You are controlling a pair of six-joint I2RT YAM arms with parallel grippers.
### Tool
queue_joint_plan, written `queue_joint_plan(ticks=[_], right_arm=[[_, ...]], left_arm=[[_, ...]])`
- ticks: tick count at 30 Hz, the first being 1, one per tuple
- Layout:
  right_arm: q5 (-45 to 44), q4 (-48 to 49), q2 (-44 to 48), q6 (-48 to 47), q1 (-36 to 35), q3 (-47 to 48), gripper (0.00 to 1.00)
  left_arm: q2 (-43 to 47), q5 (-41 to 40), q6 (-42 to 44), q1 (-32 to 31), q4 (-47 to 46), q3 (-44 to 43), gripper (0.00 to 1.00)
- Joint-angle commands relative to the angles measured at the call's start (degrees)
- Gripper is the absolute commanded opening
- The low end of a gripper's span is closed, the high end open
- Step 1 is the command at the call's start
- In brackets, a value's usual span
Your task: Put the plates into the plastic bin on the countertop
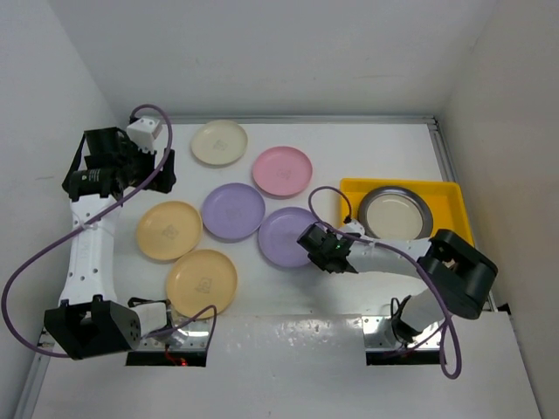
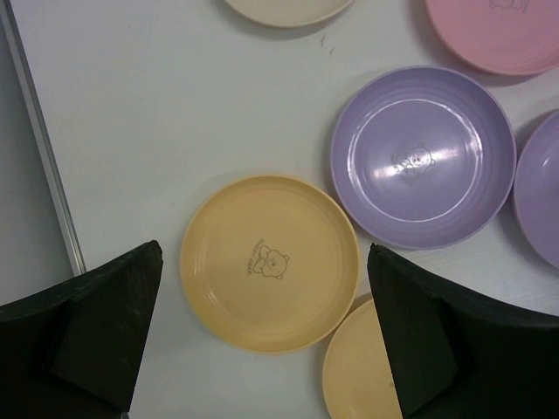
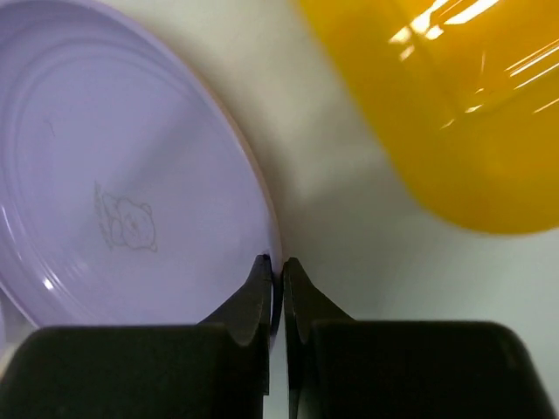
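Note:
A silver plate (image 1: 395, 213) lies in the yellow plastic bin (image 1: 447, 194) at the right. On the white countertop (image 1: 367, 153) lie a cream plate (image 1: 219, 142), a pink plate (image 1: 282, 170), two lavender plates (image 1: 233, 211) (image 1: 284, 236) and two tan-yellow plates (image 1: 169, 230) (image 1: 202, 281). My right gripper (image 1: 316, 246) is shut on the near rim of the right lavender plate (image 3: 113, 201), one finger inside the rim, one outside. The bin's corner (image 3: 454, 105) shows just beyond. My left gripper (image 1: 144, 170) is open and empty, high above a tan-yellow plate (image 2: 269, 262).
A metal edge rail (image 2: 44, 148) runs along the table's left side, another along the right (image 1: 445, 157). White walls enclose the back and sides. The arms' bases (image 1: 92, 327) sit at the near edge. A purple cable (image 1: 52, 253) loops by the left arm.

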State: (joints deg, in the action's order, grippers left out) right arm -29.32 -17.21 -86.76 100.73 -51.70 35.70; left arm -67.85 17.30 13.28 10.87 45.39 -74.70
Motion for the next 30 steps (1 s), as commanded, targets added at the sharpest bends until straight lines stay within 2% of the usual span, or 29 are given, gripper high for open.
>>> queue_joint_plan(ticks=[1,2,3,4,6,7,9,10,11,13,14,15,16,17,19,20,21,22,24,28,29,30], right_arm=[[2.18,-8.94,1.49,-14.46,-3.22,5.83,0.0],[-4.36,-11.15,3.42,-17.29,-5.32,7.35,0.0],[-6.52,-13.09,4.66,-18.02,-5.6,8.67,0.0],[-9.76,-19.9,9.54,-17.85,-4.38,12.16,0.0],[-13.02,-20.32,13.88,-20.55,0.18,13.51,0.0],[-13.39,-15.71,21.82,-27.36,3.42,13.25,0.0],[-11.74,-12.07,26.44,-32.24,11.4,12.99,0.0],[-11.38,-11.1,31.69,-37.83,13.62,13.68,0.0],[-10.94,-12.31,32.87,-39.28,21.65,14.65,0.0],[-9.61,-15.3,36.73,-45.05,27.77,14.57,0.0],[-9.01,-17.13,37.27,-49.27,35.02,12.66,0.0],[-7.52,-17.41,38.41,-54.27,38.66,11.68,0.0],[-6.72,-18.2,38.86,-57.19,41.22,9.32,0.0],[-2.36,-19.6,38.16,-60.35,46.46,8.77,0.0],[10.01,-20.93,35.37,-62.14,55.01,7.29,0.0],[13.29,-20.93,34.39,-63.27,59.65,6.41,0.0],[22.63,-19.89,33.6,-63.63,63.44,5.7,0.0],[24.82,-17.35,32.46,-63.81,66.0,3.69,0.0],[26.77,-14.0,27.8,-62.94,68.91,1.48,0.0],[29.14,-4.16,20.94,-64.33,70.25,-0.55,0.0],[29.06,-5.36,19.02,-65.47,70.33,1.45,0.05],[29.06,-6.77,16.65,-65.92,70.07,2.52,0.14]], left_arm=[[-0.35,1.42,1.22,0.64,-2.23,-0.19,1.0],[-1.65,1.42,1.22,0.64,-2.23,-0.19,1.0],[-2.19,1.42,1.22,0.64,-2.23,-0.19,1.0],[-2.72,1.42,1.22,0.64,-2.23,-0.97,1.0],[-3.25,1.42,0.7,0.11,-2.23,-1.85,1.0],[-4.64,1.94,0.7,-0.5,-2.23,-2.64,1.0],[-5.44,1.95,0.7,-1.11,-2.76,-2.65,1.0],[-6.66,2.47,1.31,-1.9,-3.37,-2.65,1.0],[-7.46,2.48,1.31,-1.91,-3.37,-2.65,1.0],[-9.74,3.18,2.62,-3.4,-3.9,-3.26,1.0],[-12.71,3.18,2.63,-3.4,-3.9,-3.26,1.0],[-14.39,3.18,2.11,-4.19,-3.9,-3.26,1.0],[-16.15,3.18,2.1,-4.72,-3.9,-4.13,0.98],[-18.08,3.18,2.1,-5.68,-3.9,-5.1,0.98],[-23.44,4.32,2.1,-7.26,-3.9,-6.42,0.98],[-25.29,4.32,2.71,-7.27,-3.9,-7.12,0.98],[-29.4,4.32,3.41,-8.14,-3.9,-7.91,0.98],[-31.61,2.84,3.42,-8.15,-3.9,-10.1,0.98],[-37.75,2.83,2.64,-8.15,-3.9,-13.44,0.97],[-44.62,6.51,0.61,-6.92,-3.9,-15.91,0.96],[-45.43,6.52,0.61,-6.92,-3.9,-15.92,0.96],[-46.13,7.21,0.61,-6.92,-3.9,-15.92,0.96]])
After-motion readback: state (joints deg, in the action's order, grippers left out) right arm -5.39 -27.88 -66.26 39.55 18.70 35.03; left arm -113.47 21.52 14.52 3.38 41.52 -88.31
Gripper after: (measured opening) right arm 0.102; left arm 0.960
